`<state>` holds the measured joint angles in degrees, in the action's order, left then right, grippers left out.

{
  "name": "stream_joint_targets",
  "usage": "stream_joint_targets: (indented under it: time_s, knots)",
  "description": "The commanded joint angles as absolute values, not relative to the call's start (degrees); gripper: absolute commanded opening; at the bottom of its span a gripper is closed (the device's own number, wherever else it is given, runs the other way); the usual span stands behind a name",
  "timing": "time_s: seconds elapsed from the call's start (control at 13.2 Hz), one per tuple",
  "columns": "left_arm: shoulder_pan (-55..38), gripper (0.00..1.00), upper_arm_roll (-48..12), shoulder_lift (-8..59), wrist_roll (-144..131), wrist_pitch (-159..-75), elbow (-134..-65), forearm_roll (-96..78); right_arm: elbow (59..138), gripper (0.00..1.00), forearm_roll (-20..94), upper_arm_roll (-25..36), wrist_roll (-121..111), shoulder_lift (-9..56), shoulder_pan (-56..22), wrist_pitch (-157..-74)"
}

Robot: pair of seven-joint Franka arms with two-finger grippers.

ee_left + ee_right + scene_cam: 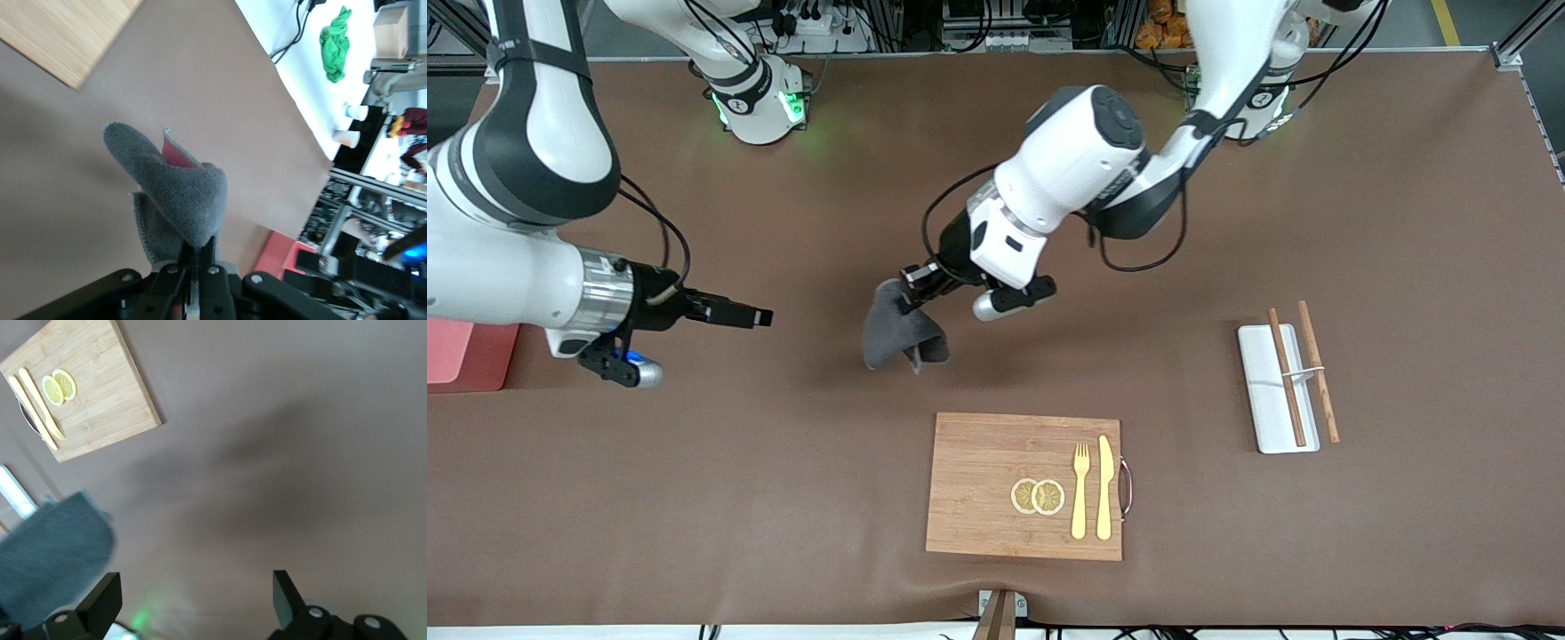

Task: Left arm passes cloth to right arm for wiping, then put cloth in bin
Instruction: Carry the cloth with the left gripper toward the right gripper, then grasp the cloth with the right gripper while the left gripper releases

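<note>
My left gripper (911, 296) is shut on the charcoal-grey cloth (903, 336), which hangs floppy from it over the middle of the table, above the bare brown mat. In the left wrist view the fingers (208, 257) pinch a fold of the cloth (177, 190). My right gripper (758, 316) is open and empty, level with the cloth and a short way from it toward the right arm's end. Its wrist view shows the fingers (100, 600) wide apart and the cloth (50, 560) off to one side. The pink bin (463, 356) stands at the right arm's end, partly hidden by that arm.
A wooden cutting board (978, 484) with two lemon slices (1037, 496), a fork (1080, 489) and a knife (1105, 484) lies nearer the front camera than the cloth. A white tray (1263, 409) with chopsticks (1286, 378) lies toward the left arm's end.
</note>
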<state>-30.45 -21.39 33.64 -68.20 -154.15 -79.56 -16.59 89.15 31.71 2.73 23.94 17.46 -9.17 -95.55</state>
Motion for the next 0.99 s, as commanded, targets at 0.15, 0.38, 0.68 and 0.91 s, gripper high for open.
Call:
stream_joint_targets:
  time_s: [0.15,0.38,0.68,0.91]
  knots:
    - [-38.83,0.0,-16.8,39.37,-79.52,-160.91,-72.6,-17.05,88.5,1.0,42.52,3.34,40.74,21.44,-10.9,-95.62]
    - [-40.86,0.0,-16.61,40.95,-84.45,-166.53,-72.42,-17.14,89.99,1.0,45.53,3.34,48.24,22.06,-10.9,-96.68]
    - [-41.75,0.0,-16.61,42.01,-90.87,-167.52,-70.58,-17.23,91.14,0.49,45.27,3.34,46.25,22.06,-11.51,-96.59]
    - [-42.36,0.0,-16.52,42.01,-94.74,-169.89,-70.58,-17.31,90.53,0.0,44.65,3.43,43.25,21.97,-12.48,-96.5]
